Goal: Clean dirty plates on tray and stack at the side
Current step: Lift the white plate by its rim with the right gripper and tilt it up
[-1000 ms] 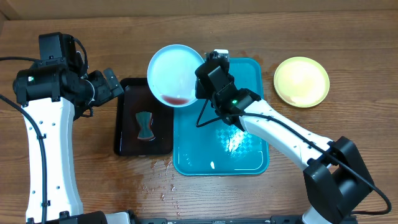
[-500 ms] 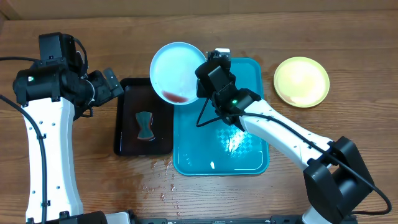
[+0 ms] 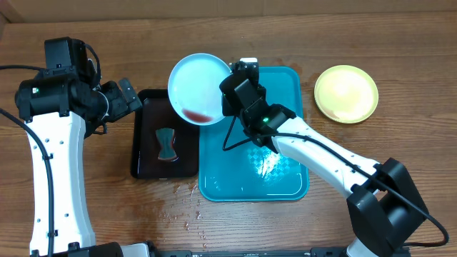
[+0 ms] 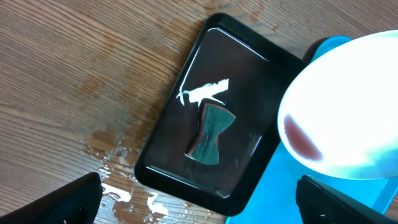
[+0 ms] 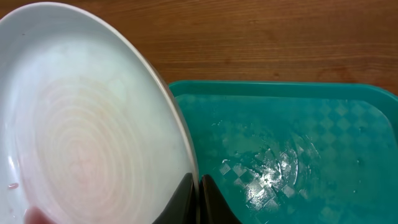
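My right gripper [image 3: 230, 100] [image 5: 198, 199] is shut on the rim of a pale mint-white plate [image 3: 200, 84] [image 5: 81, 124]. It holds the plate tilted above the left edge of the teal tray [image 3: 253, 171] [image 5: 298, 143]. A red smear [image 3: 194, 113] lies at the plate's low side. The left wrist view shows the same plate [image 4: 348, 106] with that smear. A pale yellow plate [image 3: 346, 93] rests on the table to the right of the tray. My left gripper [image 3: 125, 96] [image 4: 199, 205] stands open above the black tray's left side, holding nothing.
A black tray [image 3: 146, 160] [image 4: 180, 106] left of the teal tray holds a dark bow-shaped sponge [image 3: 166, 144] [image 4: 210, 134]. Water is spilled on the wood [image 3: 178, 207] [image 4: 118, 186] in front of both trays. The teal tray's floor is wet.
My right gripper has shifted slightly left with the white plate. The left arm has not moved.
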`<move>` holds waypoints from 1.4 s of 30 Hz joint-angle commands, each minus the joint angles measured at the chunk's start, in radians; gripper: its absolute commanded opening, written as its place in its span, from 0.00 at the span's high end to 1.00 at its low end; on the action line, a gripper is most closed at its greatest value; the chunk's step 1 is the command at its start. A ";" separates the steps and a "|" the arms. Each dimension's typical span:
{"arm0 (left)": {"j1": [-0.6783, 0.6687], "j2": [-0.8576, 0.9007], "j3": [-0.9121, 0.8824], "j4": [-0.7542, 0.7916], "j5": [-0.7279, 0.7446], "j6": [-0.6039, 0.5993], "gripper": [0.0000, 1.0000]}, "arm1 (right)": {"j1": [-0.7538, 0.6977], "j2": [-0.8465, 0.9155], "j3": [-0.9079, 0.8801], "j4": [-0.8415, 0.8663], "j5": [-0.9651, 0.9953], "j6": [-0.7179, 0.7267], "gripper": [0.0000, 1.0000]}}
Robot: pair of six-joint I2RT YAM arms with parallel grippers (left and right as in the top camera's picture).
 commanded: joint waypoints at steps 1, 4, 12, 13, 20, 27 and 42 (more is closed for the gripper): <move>-0.001 0.006 0.017 0.001 -0.014 -0.006 0.00 | 0.014 -0.028 0.027 0.014 0.020 -0.044 0.96; -0.001 0.006 0.017 0.001 -0.014 -0.006 0.00 | 0.024 -0.026 0.027 0.014 0.025 -0.070 0.96; -0.001 0.006 0.017 0.000 -0.014 -0.006 0.00 | 0.089 -0.026 0.027 0.039 0.179 -0.126 0.96; -0.001 0.006 0.017 0.000 -0.014 -0.006 0.00 | 0.105 -0.026 0.027 0.047 0.221 -0.136 0.96; -0.001 0.006 0.017 0.001 -0.014 -0.006 0.00 | 0.200 -0.026 0.027 0.161 0.393 -0.319 0.96; -0.001 0.006 0.017 0.000 -0.014 -0.006 0.00 | 0.228 -0.026 0.027 0.264 0.455 -0.489 0.96; -0.001 0.006 0.017 0.000 -0.014 -0.006 0.00 | 0.236 -0.026 0.027 0.515 0.520 -0.807 0.96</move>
